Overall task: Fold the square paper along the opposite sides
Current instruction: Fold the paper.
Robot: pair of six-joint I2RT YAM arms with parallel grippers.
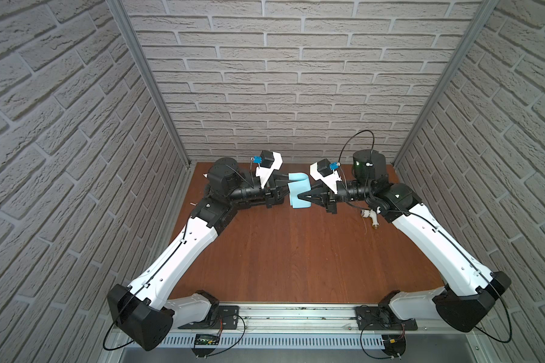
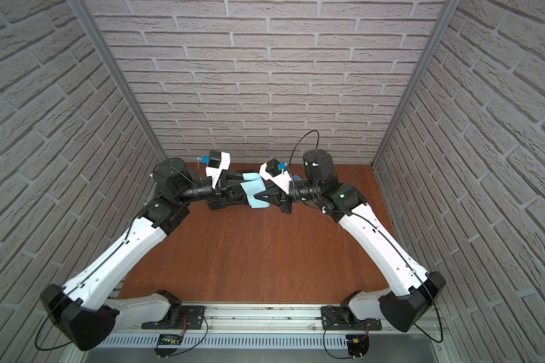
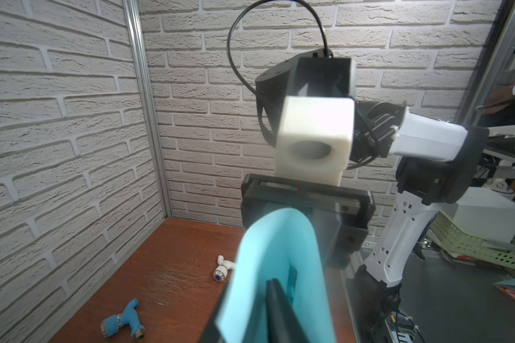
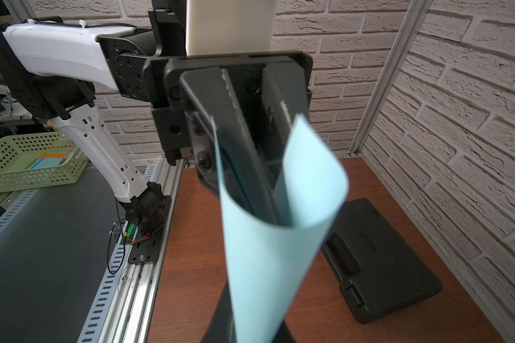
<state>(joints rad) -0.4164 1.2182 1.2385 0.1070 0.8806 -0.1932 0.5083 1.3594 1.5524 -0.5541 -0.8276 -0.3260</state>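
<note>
The right pincer [image 1: 301,196] pinches the square paper [image 1: 296,185] up over the far middle of the table [image 1: 296,251], bent in a soft loop, and the left pincer [image 1: 283,190] looks partly open, so no flat crease is pressed yet.

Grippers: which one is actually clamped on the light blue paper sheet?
The right gripper: its jaws are shut on the light blue paper sheet. The left gripper has its jaws apart, not pinching it.

Left hand [image 1: 286,190] ajar, right hand [image 1: 303,196] pinched closed, tip to tip
</note>
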